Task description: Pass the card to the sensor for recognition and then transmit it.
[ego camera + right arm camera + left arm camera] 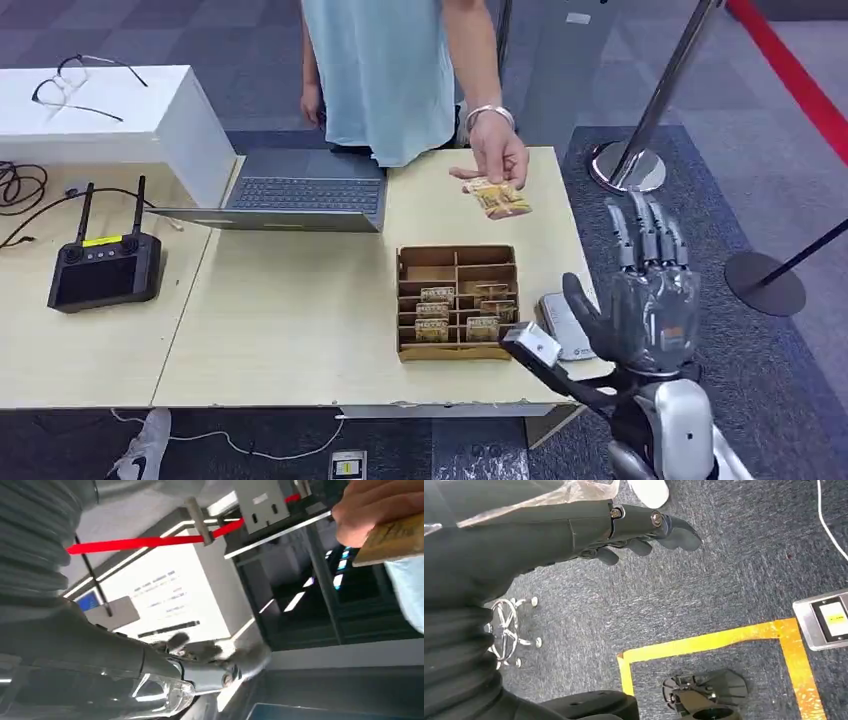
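Note:
A person's hand [497,150] holds a tan card [497,199] just above the far right part of the wooden table [300,320]. Several more cards stand in a compartmented cardboard box [457,300]. Beside the box, at the table's right edge, lies a small grey-white sensor [566,326]. My right hand [650,295] is raised off the table's right edge, fingers up and apart, holding nothing. In the right wrist view this hand [200,657] is blurred, with the person's hand and a card [397,537] beyond it. My left hand [644,527] hangs over the carpet with nothing in it.
An open laptop [300,190] sits at the back middle, a black remote controller [105,270] at the left, and a white box [100,115] with glasses on it behind that. Stanchion bases [628,165] [765,283] stand on the floor to the right.

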You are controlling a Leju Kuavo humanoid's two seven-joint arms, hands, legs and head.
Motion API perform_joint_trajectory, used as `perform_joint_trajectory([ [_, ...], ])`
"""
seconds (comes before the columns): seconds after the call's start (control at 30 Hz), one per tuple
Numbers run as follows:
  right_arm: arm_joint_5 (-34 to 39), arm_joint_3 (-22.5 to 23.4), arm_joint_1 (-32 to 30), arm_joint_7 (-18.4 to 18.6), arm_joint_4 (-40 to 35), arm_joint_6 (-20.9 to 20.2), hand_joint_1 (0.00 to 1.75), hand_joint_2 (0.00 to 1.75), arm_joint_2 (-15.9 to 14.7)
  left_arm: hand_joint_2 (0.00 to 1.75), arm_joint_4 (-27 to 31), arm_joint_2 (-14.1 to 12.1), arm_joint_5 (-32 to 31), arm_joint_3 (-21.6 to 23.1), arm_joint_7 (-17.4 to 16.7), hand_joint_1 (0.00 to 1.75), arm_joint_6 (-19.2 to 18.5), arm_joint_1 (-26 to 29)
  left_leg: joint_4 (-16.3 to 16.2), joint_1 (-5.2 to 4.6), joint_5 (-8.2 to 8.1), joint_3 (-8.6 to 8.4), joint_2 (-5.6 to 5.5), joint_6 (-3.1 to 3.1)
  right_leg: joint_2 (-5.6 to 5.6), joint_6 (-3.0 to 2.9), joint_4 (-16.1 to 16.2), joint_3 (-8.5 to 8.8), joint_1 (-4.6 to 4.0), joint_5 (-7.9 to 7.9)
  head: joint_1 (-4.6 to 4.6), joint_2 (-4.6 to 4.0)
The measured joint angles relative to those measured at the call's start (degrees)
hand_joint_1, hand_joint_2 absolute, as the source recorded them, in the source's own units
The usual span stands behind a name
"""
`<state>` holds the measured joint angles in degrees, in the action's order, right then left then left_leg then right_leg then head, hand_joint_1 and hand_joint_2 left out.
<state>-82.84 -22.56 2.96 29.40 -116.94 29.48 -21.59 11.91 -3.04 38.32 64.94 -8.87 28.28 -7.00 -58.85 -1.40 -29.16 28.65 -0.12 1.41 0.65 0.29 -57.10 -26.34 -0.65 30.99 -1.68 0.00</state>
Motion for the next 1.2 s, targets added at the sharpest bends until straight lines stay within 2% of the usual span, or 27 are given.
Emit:
perform_joint_trajectory([
  [0.17, 0.30, -1.70, 1.55, -0.26, 0.74, -0.09, 0.19, 1.75, 0.00, 1.75, 0.00, -0.09, -0.17, 0.26, 0.00, 0.00, -0.09, -0.01, 0.00, -0.01, 0.00, 0.00, 0.00, 0.00, 0.00, 0.00, 0.00, 0.00, 0.00, 0.00, -0.02, 0.00],
  [0.2, 0.64, -1.99, 2.00, -0.33, 0.92, -0.09, 0.35, 1.75, 0.00, 1.75, 0.00, -0.09, -0.20, 0.35, 0.00, 0.00, -0.09, 0.00, 0.00, -0.01, 0.00, 0.01, 0.00, 0.00, 0.00, 0.00, 0.00, 0.00, 0.00, 0.00, 0.00, 0.00],
  [0.27, 1.11, -2.73, 2.89, -0.44, 1.36, -0.09, 0.51, 1.75, 0.00, 1.75, 0.00, -0.13, -0.28, 0.48, 0.00, 0.00, -0.09, -0.02, 0.00, 0.00, 0.00, 0.00, 0.01, 0.00, 0.00, 0.00, 0.00, -0.01, 0.00, 0.00, 0.00, 0.00],
  [0.3, 1.16, -2.97, 3.15, -0.59, 1.55, -0.09, 0.72, 1.75, 0.02, 1.75, 0.00, -0.13, -0.35, 0.48, 0.00, 0.00, -0.09, -0.02, 0.00, 0.00, 0.00, 0.00, 0.00, 0.00, 0.00, 0.00, 0.00, 0.00, 0.00, 0.00, 0.00, 0.00],
  [0.33, 1.27, -3.19, 3.37, -0.66, 1.73, -0.07, 0.84, 1.75, 0.04, 1.75, 0.00, -0.13, -0.35, 0.48, 0.00, 0.00, -0.09, -0.01, 0.00, 0.00, 0.00, 0.00, -0.01, 0.00, 0.01, 0.00, 0.00, 0.00, 0.00, 0.00, 0.00, 0.00],
  [0.57, 2.38, -4.64, 5.45, -1.14, 3.02, 0.44, 0.82, 1.75, 0.20, 1.75, 0.00, -0.46, -0.68, 0.52, -0.15, 0.00, -0.09, -0.01, 0.00, 0.00, 0.00, 0.00, 0.00, 0.00, 0.00, 0.00, 0.00, 0.00, 0.00, 0.00, 0.00, 0.00],
  [0.83, 2.99, -5.86, 6.22, -1.29, 4.31, 1.49, 0.45, 1.75, 0.35, 1.75, 0.00, -0.63, -0.68, 0.52, -0.61, 0.00, -0.09, -0.01, 0.00, 0.00, 0.00, 0.01, 0.00, 0.00, 0.00, 0.00, 0.00, -0.01, 0.00, 0.00, 0.00, 0.00],
  [1.2, 1.99, -7.02, 7.00, -1.93, 4.79, 2.14, 0.44, 1.75, 0.85, 1.75, 0.00, -1.07, -0.68, 0.52, -0.63, 0.00, -0.09, 0.01, 0.00, 0.00, 0.00, 0.00, 0.00, 0.00, 0.00, 0.00, 0.00, 0.00, 0.00, 0.00, 0.00, 0.00],
])
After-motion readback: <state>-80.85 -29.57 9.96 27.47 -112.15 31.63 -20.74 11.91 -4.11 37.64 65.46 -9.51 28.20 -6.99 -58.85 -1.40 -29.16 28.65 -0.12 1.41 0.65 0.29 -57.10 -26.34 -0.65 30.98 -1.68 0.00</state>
